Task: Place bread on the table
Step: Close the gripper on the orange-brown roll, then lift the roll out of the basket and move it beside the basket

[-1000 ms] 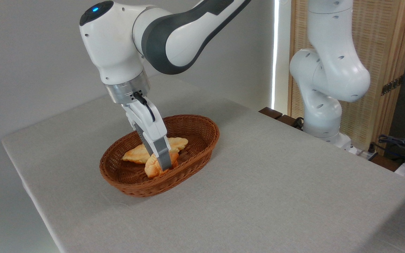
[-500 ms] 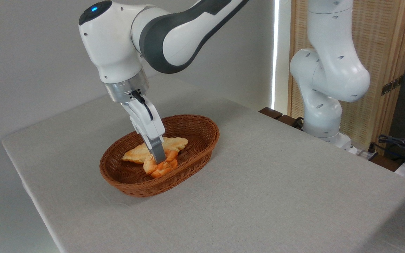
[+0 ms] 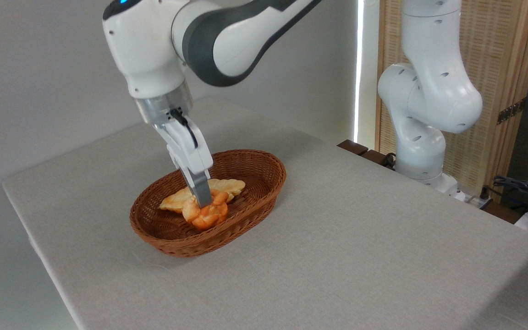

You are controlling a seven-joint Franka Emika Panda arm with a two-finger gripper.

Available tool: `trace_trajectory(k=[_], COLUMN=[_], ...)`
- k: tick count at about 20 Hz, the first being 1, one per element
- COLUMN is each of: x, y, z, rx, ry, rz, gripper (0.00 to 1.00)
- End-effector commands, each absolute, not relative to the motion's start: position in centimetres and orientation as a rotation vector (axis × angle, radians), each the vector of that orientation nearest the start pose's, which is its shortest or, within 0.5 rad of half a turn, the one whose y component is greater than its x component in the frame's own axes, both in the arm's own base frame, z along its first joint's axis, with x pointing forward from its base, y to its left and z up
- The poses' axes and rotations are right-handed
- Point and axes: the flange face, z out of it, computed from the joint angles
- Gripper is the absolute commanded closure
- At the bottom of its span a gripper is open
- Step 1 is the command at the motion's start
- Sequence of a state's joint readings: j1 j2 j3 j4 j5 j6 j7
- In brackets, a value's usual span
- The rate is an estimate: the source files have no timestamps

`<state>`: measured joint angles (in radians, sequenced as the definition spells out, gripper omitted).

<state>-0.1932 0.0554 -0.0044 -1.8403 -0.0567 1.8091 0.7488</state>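
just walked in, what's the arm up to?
The white Franka arm's gripper is closed on the small golden-orange knotted bread roll, holding it just inside the brown oval wicker basket. A paler, flatter pastry lies behind it in the basket. Nothing but the basket is on the light grey table yet.

The arm reaches in from the upper right, its grey-and-white forearm sloping down toward the far left part of the surface (image 3: 337, 256). The bulky white wrist housing bends downward into a silver flange, with a short black cable looping at its lower edge. Below it the end effector (image 3: 203, 201) points down, tilted slightly toward the near right. Its white body narrows to grey fingers (image 3: 201, 192), drawn close together and clamped on the bread (image 3: 206, 214). The arm's white base column stands upright at the surface's far right edge.
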Motion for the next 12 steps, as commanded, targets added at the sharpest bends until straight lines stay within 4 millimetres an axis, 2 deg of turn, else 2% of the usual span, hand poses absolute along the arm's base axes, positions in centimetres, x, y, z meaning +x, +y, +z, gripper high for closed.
trace_trajectory(k=[1, 4, 5, 8, 12], x=[54.3, 54.0, 54.1, 54.5, 55.1], y=[-11.0, -9.3, -7.9, -4.5, 0.5], z=[51.9, 53.5, 53.8, 53.5, 52.0], rx=[-2.869, -2.879, -2.893, -2.913, -2.935], ry=[1.457, 1.420, 1.391, 1.341, 1.318], rz=[0.062, 0.017, 0.008, 0.013, 0.049], gripper=[1.00, 0.99, 0.98, 0.94, 0.90])
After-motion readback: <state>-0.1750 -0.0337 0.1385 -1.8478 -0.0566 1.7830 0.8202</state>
